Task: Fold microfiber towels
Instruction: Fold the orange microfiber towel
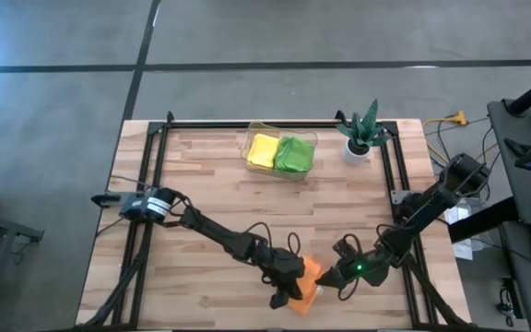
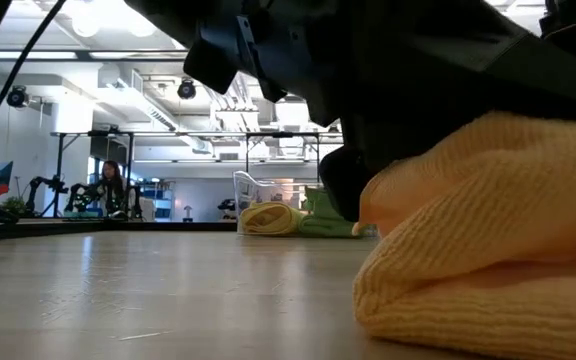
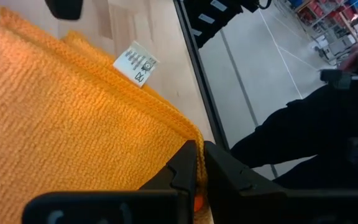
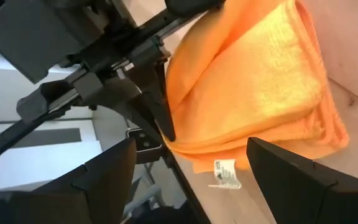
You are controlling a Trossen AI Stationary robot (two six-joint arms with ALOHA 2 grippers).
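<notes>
The orange microfiber towel (image 1: pixel 310 281) lies folded in layers near the front edge of the wooden table (image 1: pixel 201 194), close to the middle of that edge, with little bare wood between it and the drop. The left gripper (image 1: pixel 287 293) sits right on the towel; in its wrist view its two dark fingers (image 3: pixel 188 168) are pressed together, pinching the towel's border just beside the table's black edge rail (image 3: pixel 197 106). A white care label (image 3: pixel 135 62) sticks out from the hem onto bare wood. The right gripper (image 1: pixel 332 279) is just beside the towel on its other side, with its fingers (image 4: pixel 303 177) partly open and the towel's folded edge showing between their tips. The two grippers are close together, so room right around the towel is tight. In the low view the orange towel (image 2: pixel 488 240) rises as a soft mound with dark arm parts directly above it. Toward the back of the table a clear container (image 1: pixel 281 153) holds a yellow towel (image 1: pixel 263 149) and a lime green towel (image 1: pixel 295 154) side by side. A spiky green plant in a white pot (image 1: pixel 359 136) stands just beside it near the back right corner. The wide middle of the tabletop between the container and the arms is bare wood.
</notes>
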